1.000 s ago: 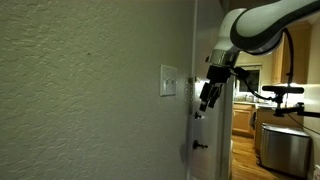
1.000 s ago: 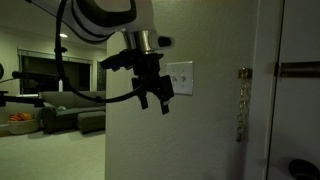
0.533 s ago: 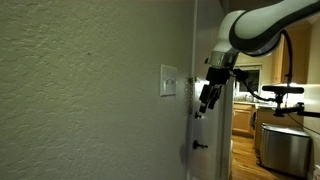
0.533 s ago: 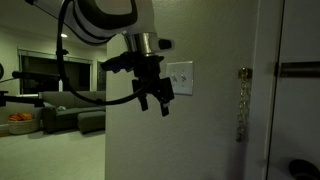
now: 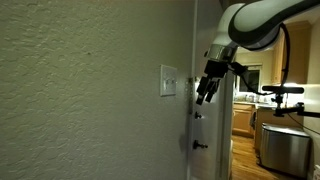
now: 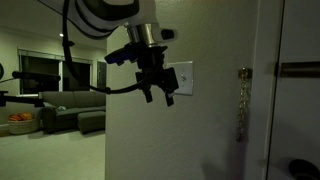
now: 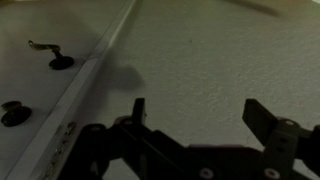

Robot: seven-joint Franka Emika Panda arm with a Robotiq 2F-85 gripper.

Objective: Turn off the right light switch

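In an exterior view, the fingers (image 5: 204, 93) of the white arm (image 5: 255, 25) are held in the air beside a textured wall (image 5: 90, 100); the right light switch (image 5: 168, 82) is seen edge-on in a small white wall plate, level with the fingers and a short gap away from their tips; separate switches cannot be told apart here; dark door hardware (image 5: 200, 145) is fixed below the fingers, and a lit room (image 5: 270, 110) is seen behind them.

In an exterior view facing the plate, the fingers (image 6: 167, 96) are pointed downward and are seen in front of one half of the plate; the right light switch (image 6: 187, 78) is shown just beside them, on the side away from the sofa (image 6: 70, 112); whether contact is made cannot be told; a door chain (image 6: 241, 100) is hung farther off on that same side.

In the wrist view, the fingers (image 7: 138, 112) are spread apart, with bare textured wall seen between them; the dark door hardware (image 7: 58, 62) and a round knob (image 7: 12, 113) are set off to one side of the fingers.
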